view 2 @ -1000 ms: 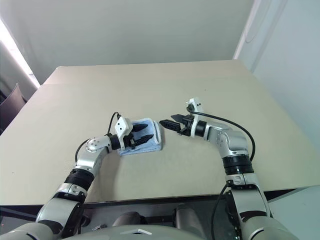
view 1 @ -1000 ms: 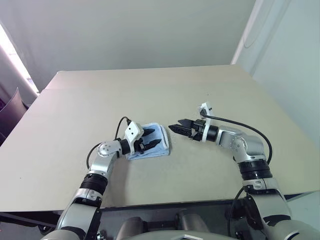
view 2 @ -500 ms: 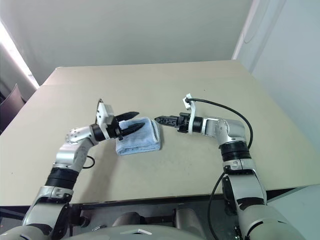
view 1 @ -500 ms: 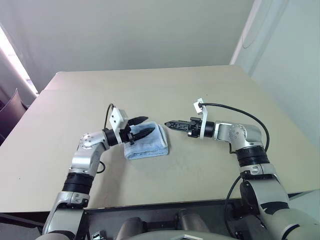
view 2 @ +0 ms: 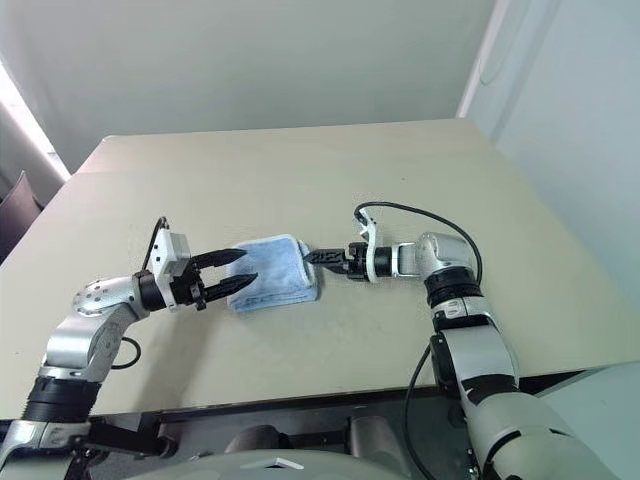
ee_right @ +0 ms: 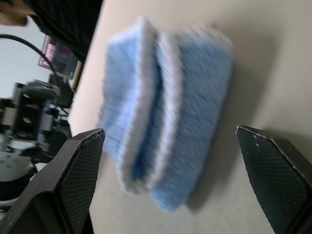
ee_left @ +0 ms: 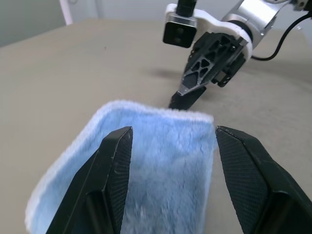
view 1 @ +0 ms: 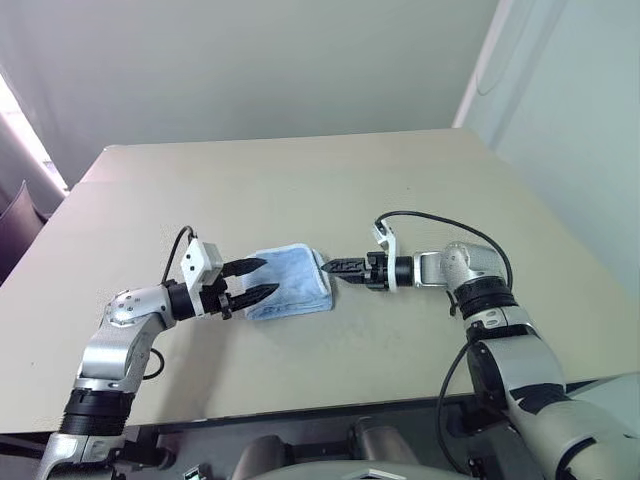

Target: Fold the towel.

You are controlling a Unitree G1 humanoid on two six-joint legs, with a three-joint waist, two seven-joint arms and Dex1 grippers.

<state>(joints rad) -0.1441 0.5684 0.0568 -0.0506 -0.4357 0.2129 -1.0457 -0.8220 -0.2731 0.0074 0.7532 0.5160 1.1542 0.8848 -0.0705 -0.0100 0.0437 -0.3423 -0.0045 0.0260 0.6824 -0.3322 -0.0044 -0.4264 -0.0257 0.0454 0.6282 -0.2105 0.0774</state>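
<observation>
Towel [view 1: 289,283] lies folded on table [view 1: 300,190], between both grippers. Left gripper [view 1: 254,279] spread wide, holding nothing. Right gripper [view 1: 329,268] spread wide, empty, at towel edge. Good next step: press layers flat, edges lined up.

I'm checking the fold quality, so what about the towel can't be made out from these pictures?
- Towel underside: hidden against the table in the eye views.
- Layer count: blurred in the right wrist view.
- Near end: cut off by the bottom edge in the left wrist view, between the left gripper fingers.
- Tag: not discernible.
</observation>
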